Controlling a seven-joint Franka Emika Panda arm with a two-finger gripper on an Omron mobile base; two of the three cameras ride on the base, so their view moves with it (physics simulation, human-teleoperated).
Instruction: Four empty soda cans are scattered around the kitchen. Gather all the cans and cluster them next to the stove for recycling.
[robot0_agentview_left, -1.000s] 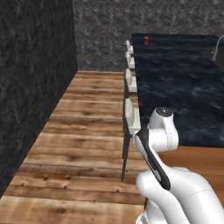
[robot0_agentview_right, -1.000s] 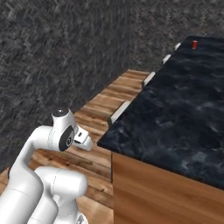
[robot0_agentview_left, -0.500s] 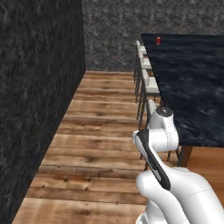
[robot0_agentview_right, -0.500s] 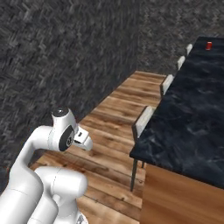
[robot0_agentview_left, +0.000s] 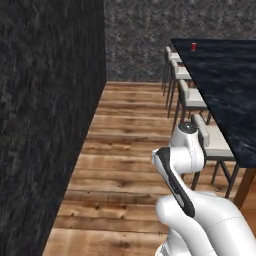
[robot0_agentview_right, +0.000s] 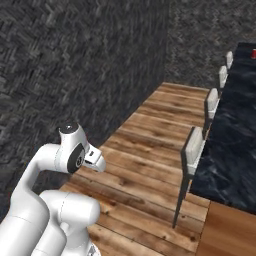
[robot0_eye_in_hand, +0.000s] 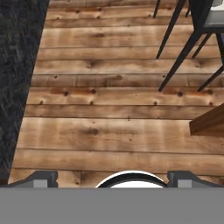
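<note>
Standing far back on the dark desk (robot0_agentview_left: 225, 75), a small red soda can (robot0_agentview_left: 193, 46) sits upright near the desk's left edge, well apart from the robot; in the right base view the same can (robot0_agentview_right: 254, 53) shows at the far right edge of the picture. A row of pale-seated chairs (robot0_agentview_left: 192, 100) with thin dark legs lines that edge of the desk, over a plank wood floor (robot0_agentview_left: 130, 145). A dark textured wall (robot0_agentview_left: 45, 125) runs along the left side of the aisle. The white arm is folded close over its base, with the gripper (robot0_eye_in_hand: 111, 177) pointing down at the floor boards; its jaws stand wide apart with nothing between them, the two fingertips (robot0_eye_in_hand: 41, 177) showing at opposite sides of the hand view. Chair legs (robot0_eye_in_hand: 175, 43) cross the upper right of that view.
</note>
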